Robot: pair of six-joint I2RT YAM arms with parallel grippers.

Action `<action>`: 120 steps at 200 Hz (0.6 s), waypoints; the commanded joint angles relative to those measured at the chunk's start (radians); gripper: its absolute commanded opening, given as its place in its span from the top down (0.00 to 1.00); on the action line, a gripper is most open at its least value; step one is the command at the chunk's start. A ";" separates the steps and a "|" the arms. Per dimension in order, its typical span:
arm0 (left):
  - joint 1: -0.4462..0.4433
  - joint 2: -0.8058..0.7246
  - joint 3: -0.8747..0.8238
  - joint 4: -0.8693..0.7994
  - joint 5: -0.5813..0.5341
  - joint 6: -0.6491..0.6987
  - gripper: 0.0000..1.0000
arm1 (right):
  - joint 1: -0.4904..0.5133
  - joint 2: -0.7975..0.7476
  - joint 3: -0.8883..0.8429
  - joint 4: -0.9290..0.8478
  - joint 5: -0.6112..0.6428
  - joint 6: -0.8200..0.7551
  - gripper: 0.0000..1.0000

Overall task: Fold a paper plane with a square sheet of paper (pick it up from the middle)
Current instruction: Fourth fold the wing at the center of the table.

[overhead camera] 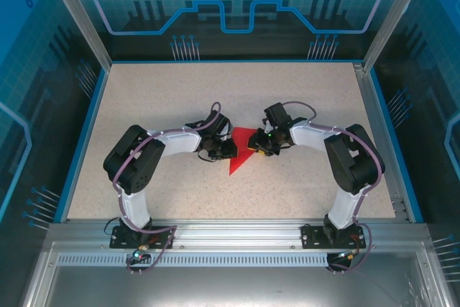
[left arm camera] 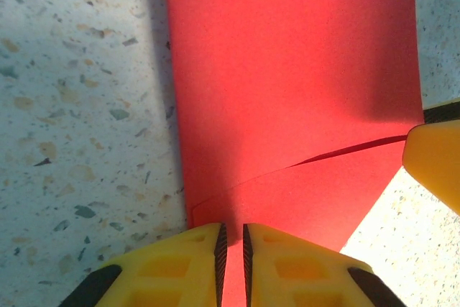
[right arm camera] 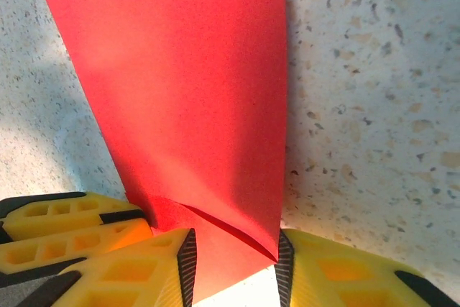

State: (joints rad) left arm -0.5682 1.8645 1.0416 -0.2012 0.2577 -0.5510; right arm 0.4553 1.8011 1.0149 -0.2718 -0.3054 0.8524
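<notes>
The red sheet of paper [overhead camera: 241, 154], partly folded with a flap crossing one end, is lying mid-desk [overhead camera: 180, 98] between the two arms, tapering to a point toward their bases. The left fingers [left arm camera: 220, 249] are clenching almost together on its edge. The right fingers [right arm camera: 188, 260] are parted over its folded end from the opposite side, just beside the left ones.

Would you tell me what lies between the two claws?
The folded red paper lies between the left claw and right claw, shown in the top view.
</notes>
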 commanded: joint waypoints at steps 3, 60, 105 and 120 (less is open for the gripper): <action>0.004 0.021 -0.005 -0.031 -0.003 -0.007 0.82 | -0.008 -0.009 0.029 -0.042 0.011 -0.034 0.63; 0.005 0.024 -0.002 -0.028 -0.001 -0.008 0.82 | -0.002 -0.008 0.063 -0.082 0.027 -0.055 0.64; 0.005 0.027 0.000 -0.024 0.001 -0.010 0.82 | 0.011 -0.002 0.098 -0.131 0.050 -0.073 0.65; 0.005 0.027 0.000 -0.026 0.001 -0.009 0.82 | 0.013 0.006 0.105 -0.133 0.044 -0.078 0.64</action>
State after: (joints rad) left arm -0.5682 1.8652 1.0416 -0.2008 0.2577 -0.5510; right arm 0.4595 1.8011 1.0855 -0.3580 -0.2749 0.8013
